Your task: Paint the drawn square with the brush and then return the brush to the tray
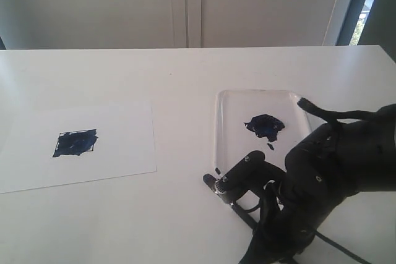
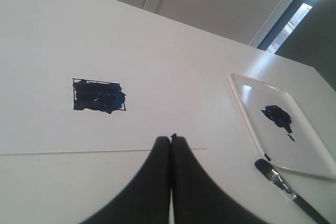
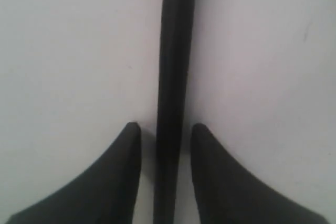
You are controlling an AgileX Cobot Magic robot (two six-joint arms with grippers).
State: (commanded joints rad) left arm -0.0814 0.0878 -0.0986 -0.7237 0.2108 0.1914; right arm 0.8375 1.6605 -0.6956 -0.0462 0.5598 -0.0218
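Note:
The drawn square [image 1: 75, 143] [image 2: 98, 96] on the white paper sheet [image 1: 117, 165] is filled with dark paint. The tray [image 1: 224, 122] [image 2: 247, 111] holds a dark blue paint blob [image 1: 265, 126] [image 2: 277, 116]. The brush [image 1: 210, 181] [image 2: 283, 184] lies on the table just outside the tray's near corner, bristles toward the tray. My right gripper [image 1: 238, 180] [image 3: 165, 127] is open and low over the table, its fingers either side of the black brush handle [image 3: 173, 61], with a gap on each side. My left gripper [image 2: 171, 139] is shut on nothing, raised and level on the near side of the paper; the exterior view does not show it.
The white table [image 1: 185, 78] runs to a pale wall behind. A small paint spot [image 1: 217, 170] sits by the tray's corner. The right arm's dark body [image 1: 334, 177] covers the near right of the table and part of the tray's rim.

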